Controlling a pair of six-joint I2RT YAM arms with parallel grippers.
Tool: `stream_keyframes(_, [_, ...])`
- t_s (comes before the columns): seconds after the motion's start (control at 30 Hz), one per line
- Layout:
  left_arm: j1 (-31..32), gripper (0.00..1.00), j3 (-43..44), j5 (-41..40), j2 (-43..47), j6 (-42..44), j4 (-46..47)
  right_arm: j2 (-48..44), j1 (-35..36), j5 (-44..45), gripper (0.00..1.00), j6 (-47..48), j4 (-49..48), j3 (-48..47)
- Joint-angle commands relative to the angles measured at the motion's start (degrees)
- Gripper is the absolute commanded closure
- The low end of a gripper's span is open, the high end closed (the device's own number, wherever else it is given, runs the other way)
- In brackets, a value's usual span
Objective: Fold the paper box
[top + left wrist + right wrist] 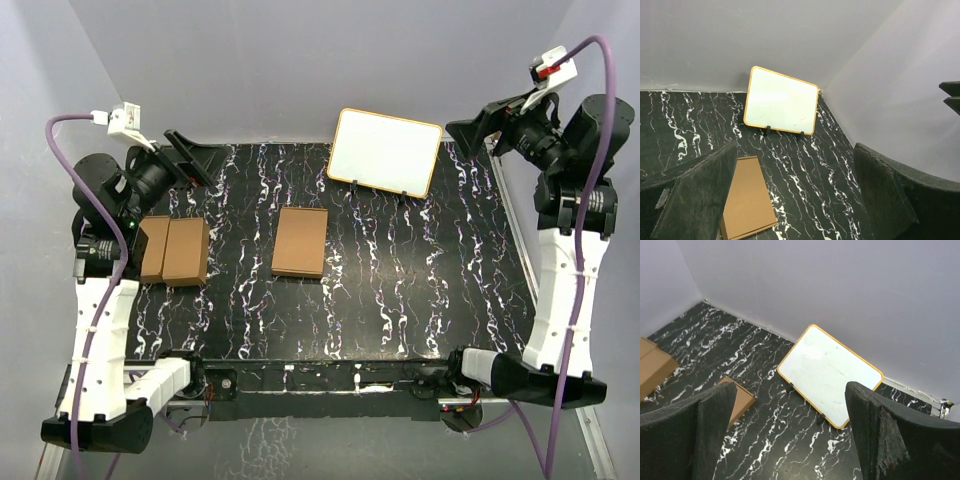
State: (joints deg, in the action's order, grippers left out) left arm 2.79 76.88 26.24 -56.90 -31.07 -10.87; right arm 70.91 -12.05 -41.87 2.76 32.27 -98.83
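Left end effector (188, 156) and right end effector (478, 126) hang raised at the frame's sides, jaws wide apart, holding nothing; paper box (300, 242) lies flat mid-frame on the bench (400, 290); likely light, stiff cardboard, best pinched at an edge.

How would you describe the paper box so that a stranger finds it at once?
On the black marbled table, look near the middle, just left of the yellow-rimmed white board. The paper box is the brown cardboard carton lying alone there; the twin cartons sit side by side at the left edge.
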Motion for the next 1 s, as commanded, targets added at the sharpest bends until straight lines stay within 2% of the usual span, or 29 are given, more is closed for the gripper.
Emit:
stream_keyframes(0.0, [-0.3,0.03,3.0,1.8,1.1,0.4,-3.3,-3.0,-0.1,3.8,0.01,-7.7,-3.2,-1.7])
stream_keyframes(0.23, [-0.2,0.03,3.3,2.6,0.1,0.2,-4.0,-4.5,-0.1,10.4,0.01,-10.8,-2.1,-0.5])
stream_keyframes(0.73, [-0.2,0.03,3.8,2.5,-0.5,2.8,-6.8,-5.6,-0.1,12.0,0.01,-10.7,-2.4,0.6])
stream_keyframes(0.97, [-0.2,0.03,1.7,4.3,-0.1,1.7,-4.0,-7.3,-0.1,14.6,0.01,-10.2,-2.6,3.3])
